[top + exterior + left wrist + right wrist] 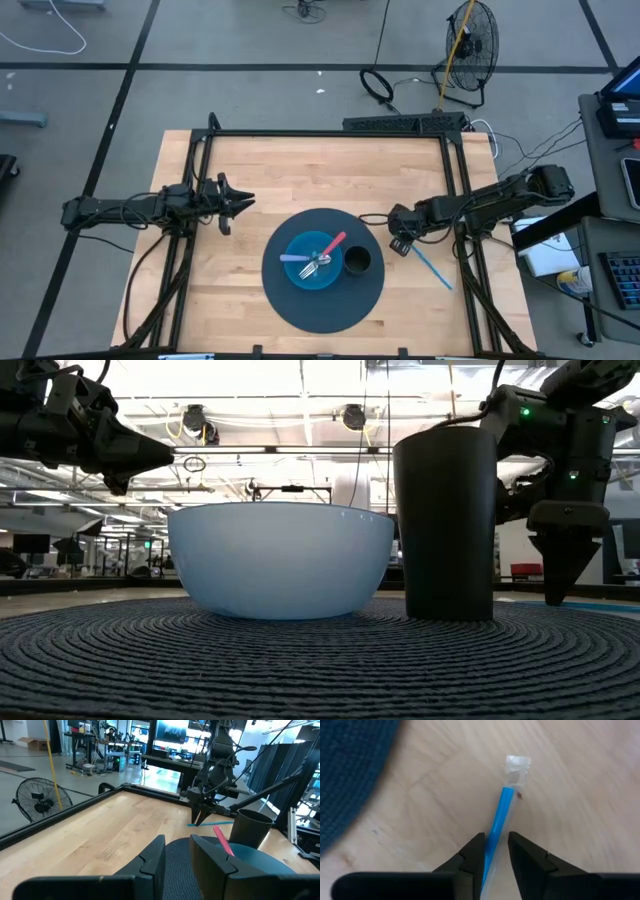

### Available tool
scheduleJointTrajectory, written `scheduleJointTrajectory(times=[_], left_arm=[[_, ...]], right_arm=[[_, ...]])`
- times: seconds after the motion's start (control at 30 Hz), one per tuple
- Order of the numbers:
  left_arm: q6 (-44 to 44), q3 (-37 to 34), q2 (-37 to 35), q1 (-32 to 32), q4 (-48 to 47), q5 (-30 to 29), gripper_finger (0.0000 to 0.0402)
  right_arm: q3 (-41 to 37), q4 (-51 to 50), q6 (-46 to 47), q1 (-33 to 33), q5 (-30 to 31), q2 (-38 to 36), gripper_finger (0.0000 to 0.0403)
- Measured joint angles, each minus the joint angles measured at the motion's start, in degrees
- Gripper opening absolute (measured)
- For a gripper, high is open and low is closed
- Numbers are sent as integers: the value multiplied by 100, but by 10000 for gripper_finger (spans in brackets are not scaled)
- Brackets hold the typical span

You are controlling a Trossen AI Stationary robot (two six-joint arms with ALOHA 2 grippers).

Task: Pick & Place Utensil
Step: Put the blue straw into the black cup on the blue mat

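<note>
The fingers of the right gripper stand narrowly apart with the blue plastic utensil running between them, its clear tip lying on the wood ahead; whether they actually pinch it cannot be told. The fingers of the left gripper stand slightly apart and hold nothing, hovering over the left side of the light wooden desk, well apart from the mat. The desk carries a round dark blue woven placemat near its front middle. On the mat sits a light blue round bowl, and just beside it, toward the right arm, stands a tall black cylindrical cup. Inside the bowl lie a pink-handled utensil with pale tines and a purple-handled utensil, their ends meeting near the middle. The blue utensil lies on bare wood just to the right of the mat, slanting away from the right gripper toward the desk's front right.
</note>
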Motion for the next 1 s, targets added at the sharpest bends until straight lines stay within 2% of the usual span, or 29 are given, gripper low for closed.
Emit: scheduleJointTrajectory(times=[0.53, 1.0], left_arm=[[-71, 0, 0, 0, 4, -2, 93], [-73, 0, 0, 0, -23, -2, 93]], right_arm=[[-5, -329, 174, -547, 123, -2, 6], [-19, 103, -297, -741, 337, -275, 1]])
